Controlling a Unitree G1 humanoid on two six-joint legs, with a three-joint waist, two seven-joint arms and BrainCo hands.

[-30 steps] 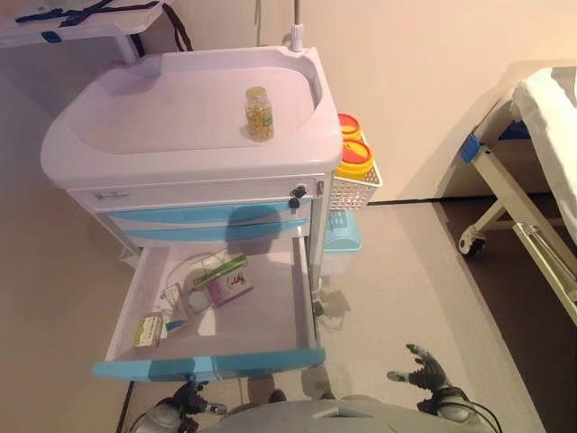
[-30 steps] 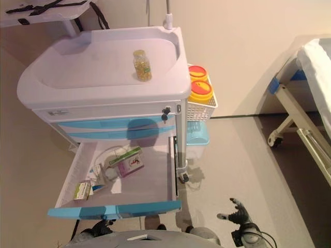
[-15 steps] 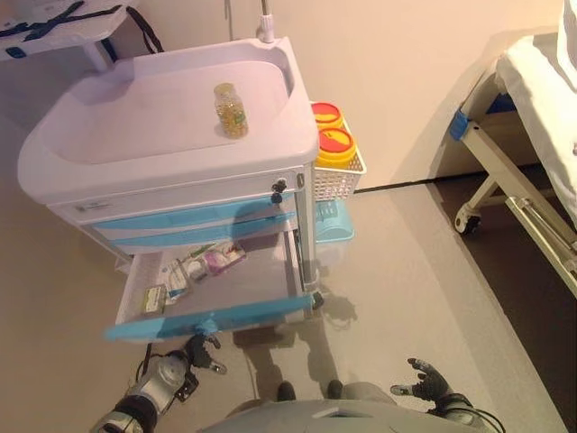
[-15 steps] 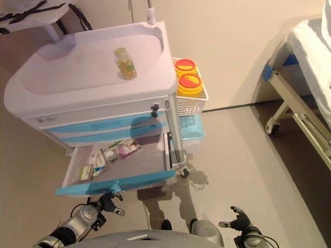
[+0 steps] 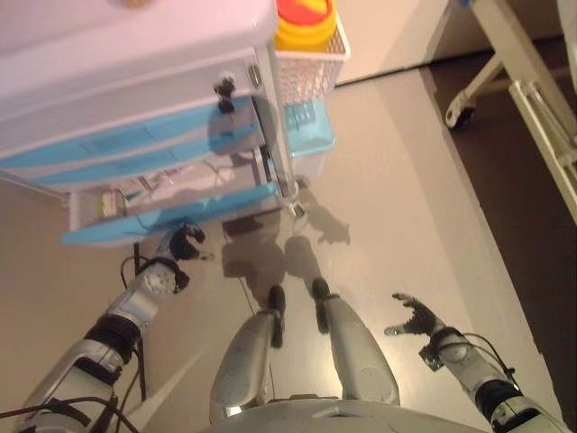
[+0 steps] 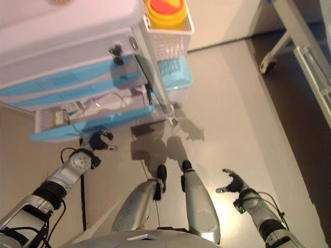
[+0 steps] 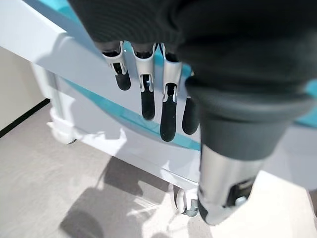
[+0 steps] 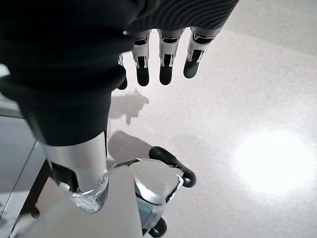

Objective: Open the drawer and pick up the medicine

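Hanging relaxed, both hands' fingers (image 7: 168,111) hold nothing; left hand (image 5: 183,244) near drawer (image 5: 162,221).

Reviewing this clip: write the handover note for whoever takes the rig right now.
Left hand: open, holding nothing, just below the front of the open drawer.
Right hand: open and empty, low over the floor, away from the cart.
Done: the drawer stands pulled out; medicine packets lie inside it near its left end.
Left: push the drawer shut.
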